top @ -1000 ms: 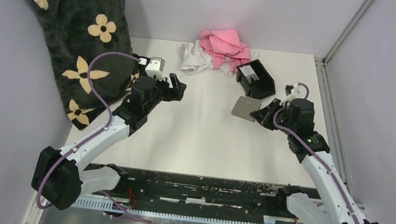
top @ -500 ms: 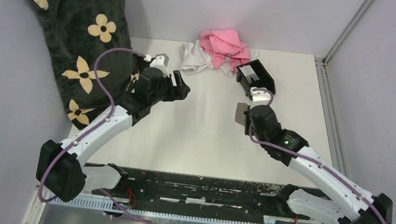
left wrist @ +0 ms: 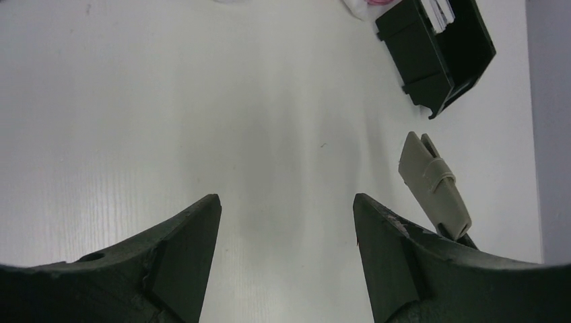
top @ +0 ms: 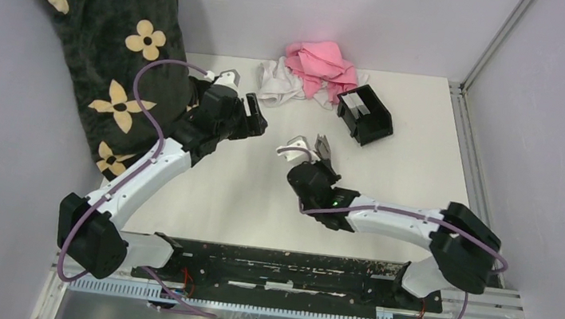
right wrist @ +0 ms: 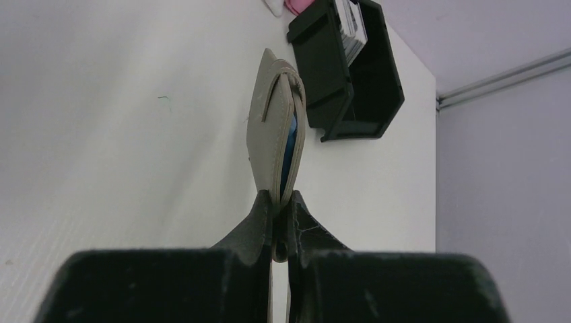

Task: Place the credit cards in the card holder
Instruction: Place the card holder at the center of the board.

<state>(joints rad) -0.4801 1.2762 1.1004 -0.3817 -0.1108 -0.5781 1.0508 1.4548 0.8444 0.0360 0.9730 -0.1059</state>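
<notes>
Holder (right wrist: 316, 47) has white cards (right wrist: 350, 27); my right gripper (right wrist: 281, 205) clamps the wallet (right wrist: 273, 134), blue showing inside; my left gripper (left wrist: 286, 219) gapes empty.

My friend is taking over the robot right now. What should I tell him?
Left gripper: open, empty, above the white table.
Right gripper: shut on the folded grey wallet.
Black plastic open-topped card holder: far right of the table, white cards already inside.
Left to do: something blue shows inside the wallet; card or lining, cannot tell.
</notes>
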